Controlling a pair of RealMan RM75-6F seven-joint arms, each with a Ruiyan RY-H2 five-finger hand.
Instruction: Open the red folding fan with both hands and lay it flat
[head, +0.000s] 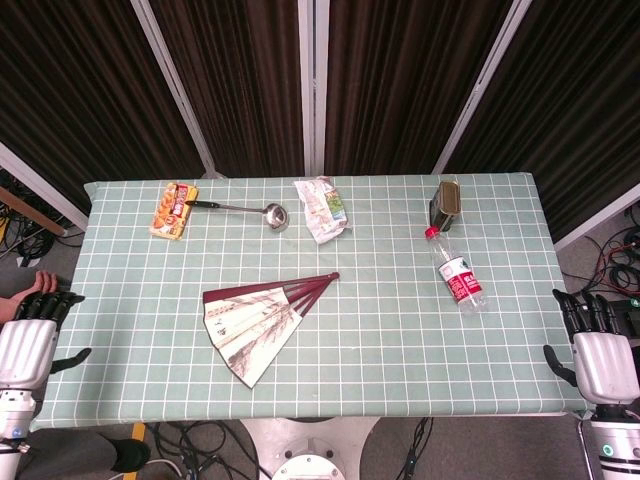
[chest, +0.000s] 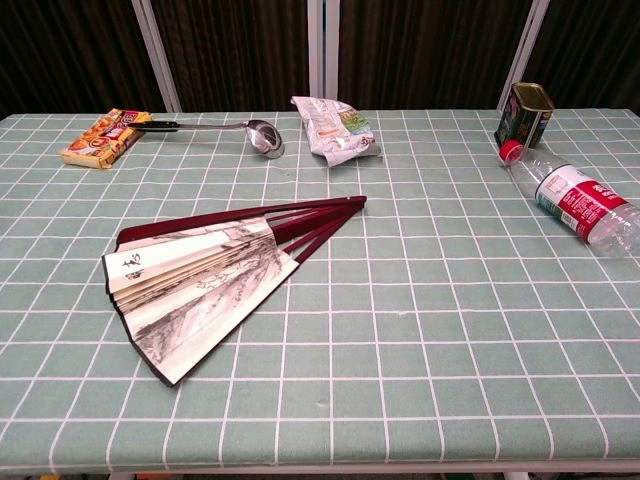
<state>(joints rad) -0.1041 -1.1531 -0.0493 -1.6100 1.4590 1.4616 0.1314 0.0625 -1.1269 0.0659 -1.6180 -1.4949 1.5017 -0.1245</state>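
Observation:
The folding fan (head: 262, 322) lies spread flat on the green checked table, left of centre. Its dark red ribs (head: 305, 290) meet at a pivot pointing to the back right, and its pale painted leaf (chest: 195, 292) faces up with the wide end toward the front left. My left hand (head: 28, 338) hangs beside the table's left edge, fingers apart, holding nothing. My right hand (head: 598, 350) hangs off the right front corner, also holding nothing. Both are well away from the fan. The chest view shows the fan but neither hand.
A plastic water bottle (head: 458, 275) lies on its side at the right, with a dark tin (head: 445, 205) behind it. At the back are a crumpled snack bag (head: 321, 208), a metal ladle (head: 245, 209) and an orange snack pack (head: 174, 209). Dark curtains stand behind the table.

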